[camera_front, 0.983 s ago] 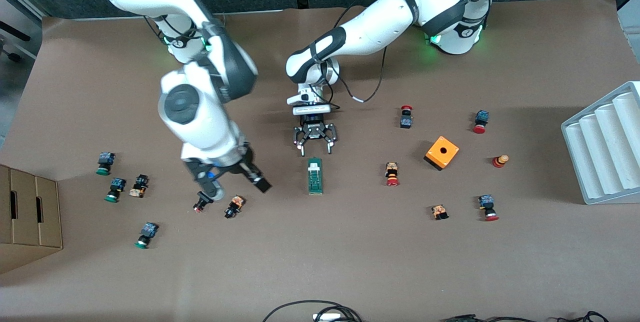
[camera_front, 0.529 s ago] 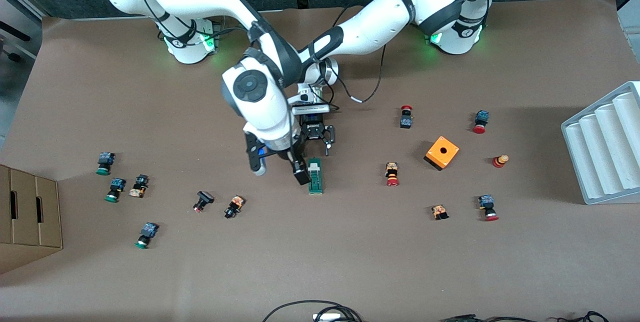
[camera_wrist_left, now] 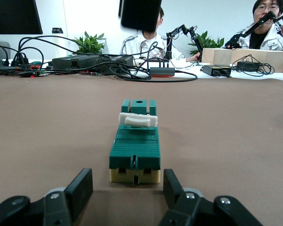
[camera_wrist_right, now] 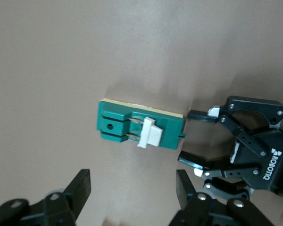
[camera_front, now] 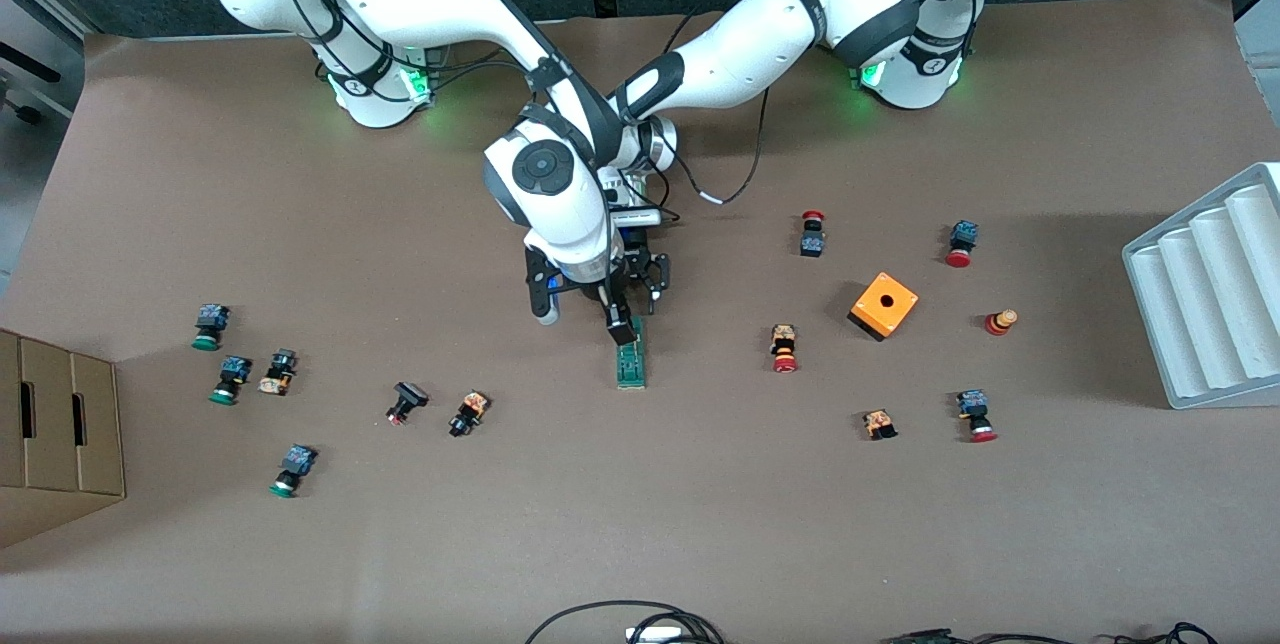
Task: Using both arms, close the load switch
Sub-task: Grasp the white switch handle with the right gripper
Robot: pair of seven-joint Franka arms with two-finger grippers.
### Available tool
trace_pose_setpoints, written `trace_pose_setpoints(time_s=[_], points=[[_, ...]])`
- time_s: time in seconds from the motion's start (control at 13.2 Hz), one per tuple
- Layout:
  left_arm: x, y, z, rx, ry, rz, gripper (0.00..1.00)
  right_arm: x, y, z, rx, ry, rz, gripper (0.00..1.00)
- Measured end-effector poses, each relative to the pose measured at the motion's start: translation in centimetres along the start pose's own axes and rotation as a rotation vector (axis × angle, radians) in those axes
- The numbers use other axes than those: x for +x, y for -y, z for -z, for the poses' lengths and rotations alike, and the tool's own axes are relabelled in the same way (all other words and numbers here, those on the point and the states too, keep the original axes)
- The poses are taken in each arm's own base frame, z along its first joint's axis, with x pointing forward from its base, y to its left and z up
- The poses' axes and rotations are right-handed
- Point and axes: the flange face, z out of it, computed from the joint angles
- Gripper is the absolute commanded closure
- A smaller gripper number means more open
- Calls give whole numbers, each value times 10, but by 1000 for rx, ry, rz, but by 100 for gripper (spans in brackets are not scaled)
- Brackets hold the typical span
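Note:
The load switch is a slim green block lying on the brown table, with its white sliding piece raised part-way along its top. My left gripper is open and low at the switch's end farther from the front camera, its fingers just short of that end. My right gripper is open and hangs in the air beside and over that same end, one finger overlapping it. The right wrist view shows the switch and the left gripper below my open right gripper.
An orange box with a hole and several push buttons lie toward the left arm's end. More buttons and a cardboard box lie toward the right arm's end. A white rack stands at the table's edge.
My right arm has swung in from the right arm's end of the table to the load switch. The left gripper has stayed at the switch's end.

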Motion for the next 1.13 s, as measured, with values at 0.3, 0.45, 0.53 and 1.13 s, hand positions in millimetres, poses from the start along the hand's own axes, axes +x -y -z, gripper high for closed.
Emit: trace_pose_setpoints(time_s=[0.3,0.45,0.53,1.13], points=[[2,-4,-9,6,-2,13,31,-4,-16,-40,5,-8,19,29],[3,-5,-12,9,-5,17,31,-6,-22,-51,6,-9,27,32],[3,-5,-12,10,-5,16,31,-6,-24,-54,4,-11,29,35],[3,-5,-12,10,-5,16,31,-1,-30,-67,17,-16,31,38]])
